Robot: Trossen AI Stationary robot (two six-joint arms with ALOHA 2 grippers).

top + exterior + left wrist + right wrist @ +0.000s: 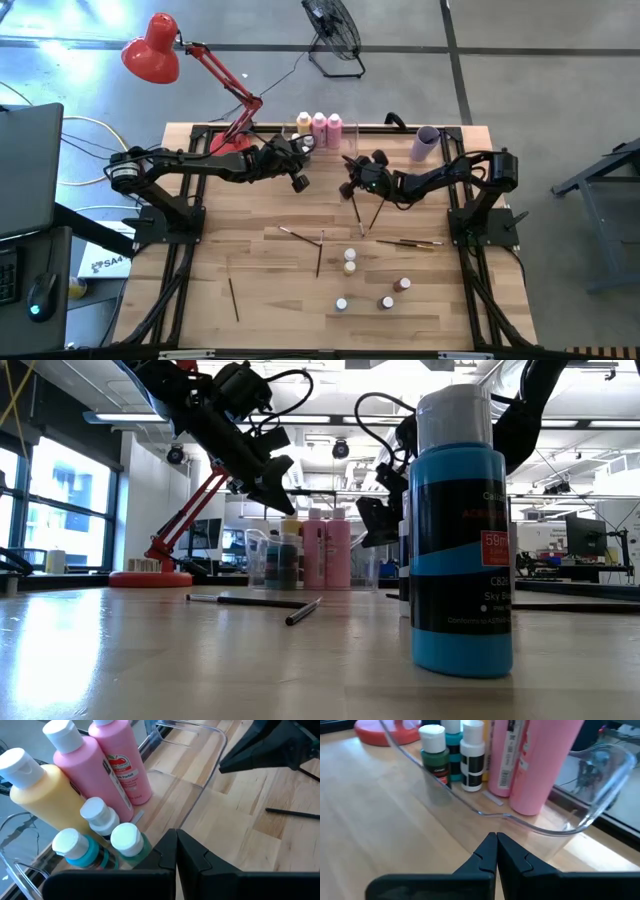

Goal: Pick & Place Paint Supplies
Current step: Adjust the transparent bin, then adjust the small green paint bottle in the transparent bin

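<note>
Both grippers hang empty above the far half of the table, near the clear bin. The left gripper has its fingers pressed together, holding nothing, and hovers just beside the bin's open end; the right gripper is likewise closed and empty, facing the bin's curved wall from the other side. Inside the bin stand two pink bottles, a yellow bottle and a few small white-capped bottles. Other small bottles and several brushes lie scattered on the near half of the table; one blue bottle stands close to the low camera. The lilac cup stands at the far right edge.

The next pick probably calls for an arm to open its fingers before descending, come down squarely over one loose bottle, and close below the cap. Brushes, being thin and flat on the wood, are likely to slip unless they are pinched across the handle.
</note>
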